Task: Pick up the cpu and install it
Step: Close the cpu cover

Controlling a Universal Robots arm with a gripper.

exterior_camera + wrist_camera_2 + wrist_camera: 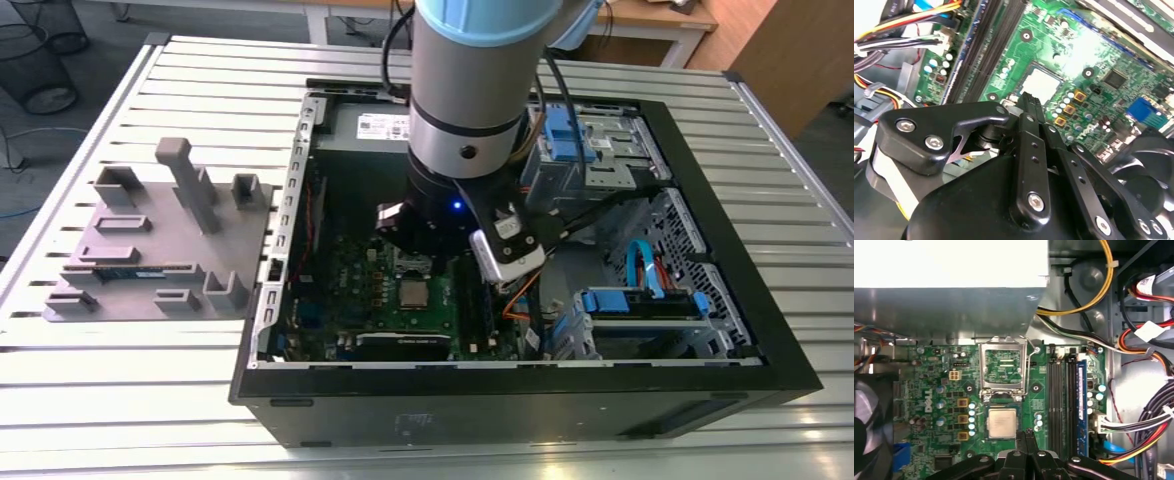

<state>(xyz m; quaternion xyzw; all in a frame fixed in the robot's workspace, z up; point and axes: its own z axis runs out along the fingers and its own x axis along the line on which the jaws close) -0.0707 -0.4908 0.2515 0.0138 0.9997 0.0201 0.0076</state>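
The cpu (pixel 1002 422) lies flat in its socket on the green motherboard (pixel 929 370), its silver top facing up. It also shows in the exterior view as the cpu (pixel 415 293) and in the second wrist view as the cpu (pixel 1041 85). The metal socket frame (pixel 1003 365) stands flipped open beside it. My gripper (pixel 1027 434) hangs just above the board at the cpu's edge, fingers together and holding nothing. In the second wrist view the gripper (pixel 1030 101) tips sit a little off the chip.
The motherboard sits inside an open black computer case (pixel 747 330) on a slatted metal table. Memory slots (pixel 1059 390), cable bundles (pixel 1149 340), a power supply (pixel 949 300) and a fan (pixel 866 420) surround the socket. A grey parts fixture (pixel 147 240) lies at the exterior view's left.
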